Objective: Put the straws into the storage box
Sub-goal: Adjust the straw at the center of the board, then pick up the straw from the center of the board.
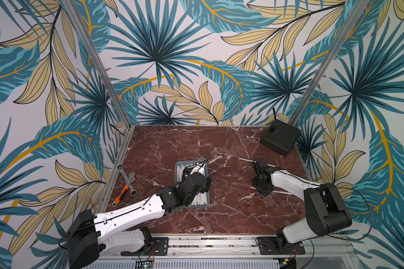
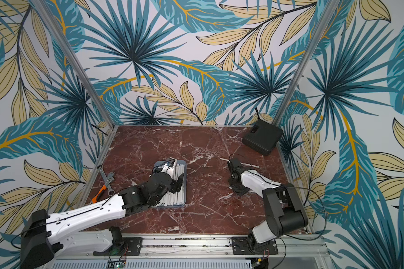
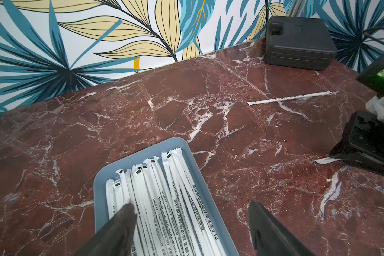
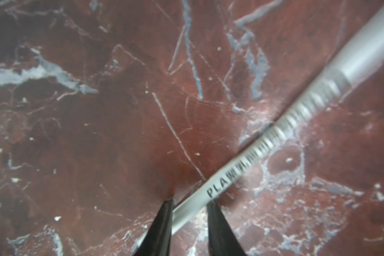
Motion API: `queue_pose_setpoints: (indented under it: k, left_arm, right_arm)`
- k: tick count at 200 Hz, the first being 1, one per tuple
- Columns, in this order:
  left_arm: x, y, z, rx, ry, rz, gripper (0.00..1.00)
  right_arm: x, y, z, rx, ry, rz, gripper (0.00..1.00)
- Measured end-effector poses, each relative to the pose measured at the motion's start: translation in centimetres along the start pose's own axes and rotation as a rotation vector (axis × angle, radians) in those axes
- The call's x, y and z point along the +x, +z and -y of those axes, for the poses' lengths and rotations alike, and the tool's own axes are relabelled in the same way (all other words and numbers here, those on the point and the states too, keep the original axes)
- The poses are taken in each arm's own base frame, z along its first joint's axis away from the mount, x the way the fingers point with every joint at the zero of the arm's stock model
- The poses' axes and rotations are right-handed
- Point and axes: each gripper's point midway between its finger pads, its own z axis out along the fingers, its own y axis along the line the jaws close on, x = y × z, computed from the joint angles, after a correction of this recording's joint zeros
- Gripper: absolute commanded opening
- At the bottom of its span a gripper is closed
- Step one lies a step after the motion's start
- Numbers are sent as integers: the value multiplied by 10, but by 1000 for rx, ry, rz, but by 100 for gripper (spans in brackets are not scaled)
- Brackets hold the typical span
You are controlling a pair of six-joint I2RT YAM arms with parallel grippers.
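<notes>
**Layout, read left to right from the storage box (image 1: 175, 174).** The box is a shallow grey-blue plastic tray with rounded corners, near the middle of the red-brown marble-patterned tabletop (image 1: 219, 214).

- **Left of the box, well apart from it:** a cluster of metal wrenches (image 1: 126, 179), one with an orange handle.
- **In the box:** the straws (image 3: 164, 199), long thin tubes in white paper wrappers with dark print, packed lengthwise side by side.
- **Over the box:** the left gripper (image 3: 191, 204) hangs with its jaws spread wide and nothing between them. One finger (image 3: 124, 221) is above the straws and its partner is outside the rim, over bare tabletop. In both top views the left arm hides much of the box.
- **Right of the box, well apart:** the right gripper (image 4: 191, 200) points down, jaws clenched on a single wrapped straw (image 4: 275, 133) at a slant, one end lifted off the tabletop. Beyond it lies another loose straw (image 3: 290, 97).
- **Farthest right of the box, in the back corner:** a black square plastic case (image 1: 280, 138) with a cable.
</notes>
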Motion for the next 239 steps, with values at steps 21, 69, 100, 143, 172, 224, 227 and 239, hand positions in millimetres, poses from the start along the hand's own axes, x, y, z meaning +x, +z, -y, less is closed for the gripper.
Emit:
queue_pose_setpoints:
  k: [21,69,100,143,172,224,227,239]
  left_arm:
    - [0,-2,-4,-14,-2,10,85]
    - [-3,-5,-12,-46,5,27,85]
    - [-7,-7,-20,-68,1,38,86]
    - [-15,-11,-42,-113,-38,54,86]
    - [-12,-12,-54,-143,-65,37,86]
    - [0,-13,-60,-158,-85,-8,86]
    - [0,-13,-60,-158,-87,-9,86]
    - [2,-13,-61,-160,-93,-15,86]
  right_arm:
    - [0,1,-9,-16,-37,-3,9]
    - [27,-4,-31,-52,-223,-30,2]
    - [90,-23,-52,-84,-480,-51,1]
    - [150,-49,-50,-103,-723,-69,19]
    - [131,-56,-57,-87,-776,-33,33]
    - [102,-53,-94,-88,-784,7,34]
    - [101,-51,-94,-82,-786,8,34]
    - [97,-43,-92,-57,-792,6,34]
